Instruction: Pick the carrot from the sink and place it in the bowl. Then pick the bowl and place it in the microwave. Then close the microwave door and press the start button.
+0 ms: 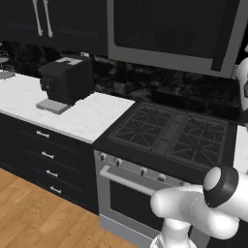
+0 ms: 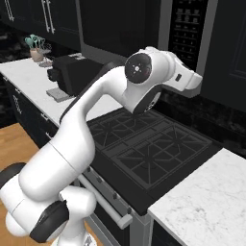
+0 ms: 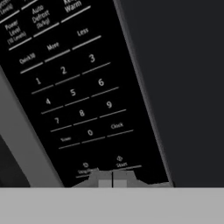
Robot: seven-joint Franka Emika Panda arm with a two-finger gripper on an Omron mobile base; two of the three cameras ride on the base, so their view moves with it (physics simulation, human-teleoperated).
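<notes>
Hand view puts us right up at the microwave (image 1: 174, 36) control strip (image 3: 74, 92), keypad rolled so its long axis runs diagonal across the frame. Gripper (image 3: 112, 179) fingertips sit pressed together w/ no gap we can make out, nothing between them, so we read it as clenched, tips used as a poker. The Start button (image 3: 121, 164) lies just ahead of the tips, a touch to one side; the stop/cancel button (image 3: 87, 169) is just beside it on the other side. That's the relation the next move turns on: push straight fwd along the gripper axis, nudged toward Start, not its neighbour. Whether the tips already touch the panel we can't tell.

Microwave door (image 1: 160, 29) looks closed in left base view, dark glass flush w/ the frame, so we judge we're on the last step. Bowl and carrot aren't visible; presumably inside, behind the dark glass.

Below the gripper: the stove (image 2: 149, 149) grates, well apart. Coffee machine (image 1: 65, 80) stands on the counter (image 1: 92, 116) off to the side, also well clear. Nothing stands between tips and panel. Main risk: hitting the wrong key, since they're tightly packed.
</notes>
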